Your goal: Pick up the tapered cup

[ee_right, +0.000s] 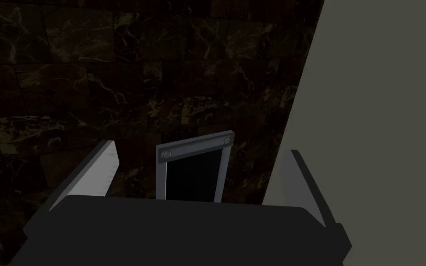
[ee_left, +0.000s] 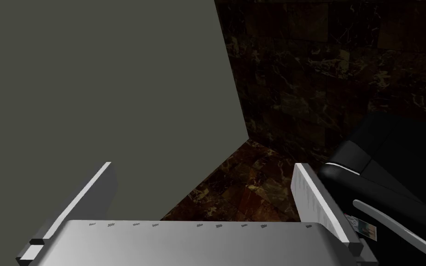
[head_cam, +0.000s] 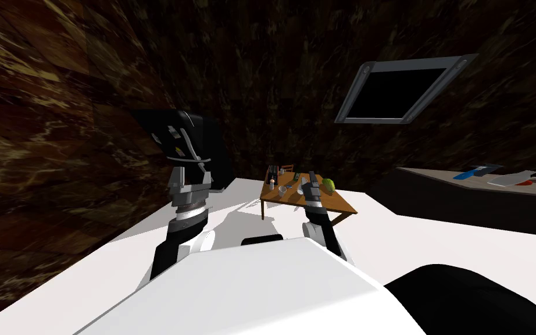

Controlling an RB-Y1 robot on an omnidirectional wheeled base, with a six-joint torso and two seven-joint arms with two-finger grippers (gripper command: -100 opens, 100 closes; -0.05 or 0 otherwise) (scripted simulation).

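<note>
Tapered cup (head_cam: 282,190): small and pale, standing upright on the wooden tabletop (head_cam: 333,202) of a low table ahead of the robot, in the left half of that surface. Nothing grips or touches it.

Items on the same tabletop:
- A small bottle-like item (head_cam: 272,185) stands just beside the cup, on its left.
- A dark box (head_cam: 271,172) lies at the far left corner, beyond the bottle-like item.
- A green rounded object (head_cam: 329,184) sits toward the far right, well apart from the cup.

Right arm (head_cam: 317,216): extended forward in the air, well short of the table. In the head view its end appears between the cup and the green object, to the right of the cup but still far from it. In the right wrist view the right jaws stand wide apart, with nothing between them.

Left arm (head_cam: 188,198): held upright at the left, well apart from the table, in front of a black refrigerator. In the left wrist view the left jaws stand wide apart, with nothing between them. The black refrigerator shows just beside one finger.

Surroundings:
- The table stands on a white floor (head_cam: 412,232).
- The walls are dark brown and marbled.
- A grey-framed panel (head_cam: 400,87) with a black area inside hangs on the far wall, above and to the right of the table.
- At the far right a dark counter (head_cam: 464,200) carries a blue item (head_cam: 475,171) and a pale grey flat item (head_cam: 514,178). What they are cannot be told.
</note>
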